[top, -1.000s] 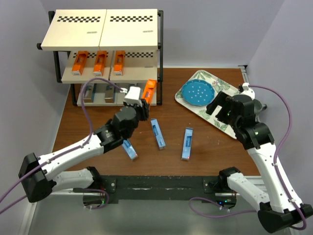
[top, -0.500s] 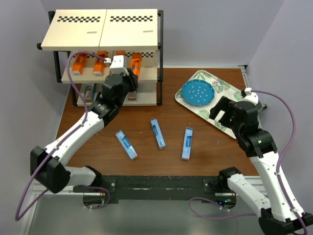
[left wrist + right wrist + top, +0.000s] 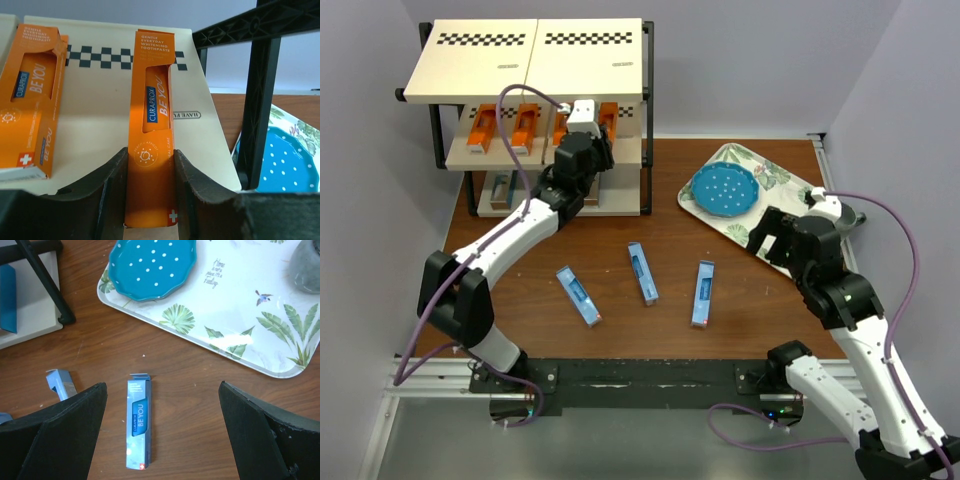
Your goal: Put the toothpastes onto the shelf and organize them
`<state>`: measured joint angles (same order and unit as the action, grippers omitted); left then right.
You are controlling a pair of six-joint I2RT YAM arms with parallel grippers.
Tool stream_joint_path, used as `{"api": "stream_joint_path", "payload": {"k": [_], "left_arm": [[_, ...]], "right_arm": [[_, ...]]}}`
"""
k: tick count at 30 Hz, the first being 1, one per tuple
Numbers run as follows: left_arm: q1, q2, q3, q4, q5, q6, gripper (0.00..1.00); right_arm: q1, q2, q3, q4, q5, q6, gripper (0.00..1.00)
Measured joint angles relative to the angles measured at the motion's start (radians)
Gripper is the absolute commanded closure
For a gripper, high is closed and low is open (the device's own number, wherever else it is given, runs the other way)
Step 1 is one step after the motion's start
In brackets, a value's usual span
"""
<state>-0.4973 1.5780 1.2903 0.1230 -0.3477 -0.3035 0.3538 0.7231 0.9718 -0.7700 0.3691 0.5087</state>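
Observation:
My left gripper [image 3: 150, 151] is shut on an orange toothpaste carton [image 3: 150, 125], which points lengthwise over the middle board [image 3: 100, 125] of the shelf [image 3: 525, 62], near its right end. Beside it on the left lies another orange carton [image 3: 32, 100]. From above, the left gripper [image 3: 592, 128] is at the middle tier, where more orange cartons [image 3: 483, 128] lie in a row. Three light blue toothpastes [image 3: 578, 294] [image 3: 642, 272] [image 3: 703, 293] lie on the table. My right gripper [image 3: 161, 390] hangs open above the tray's front edge, touching nothing.
A floral tray [image 3: 778, 178] at the right holds a blue dotted plate [image 3: 724, 189] and a grey cup [image 3: 305, 265]. The shelf's black post [image 3: 257, 95] stands just right of the held carton. Blue cartons [image 3: 501, 188] sit on the bottom tier.
My left arm has moved the orange carton from in front of the shelf into the middle tier. The right arm has shifted slightly toward the front and right.

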Motion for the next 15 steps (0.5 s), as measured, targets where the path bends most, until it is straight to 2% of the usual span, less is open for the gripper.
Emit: {"api": "stream_joint_path", "payload": {"k": [9,15], "left_arm": [[0.003,0.065,0.015,0.064,-0.009,0.034,0.58],[0.002,0.08,0.017,0.087,-0.011,0.035,0.43]], "right_arm": [[0.008,-0.008,-0.015,0.0,0.015,-0.013,0.02],[0.008,-0.019,-0.018,0.0,0.016,-0.013,0.02]]}}
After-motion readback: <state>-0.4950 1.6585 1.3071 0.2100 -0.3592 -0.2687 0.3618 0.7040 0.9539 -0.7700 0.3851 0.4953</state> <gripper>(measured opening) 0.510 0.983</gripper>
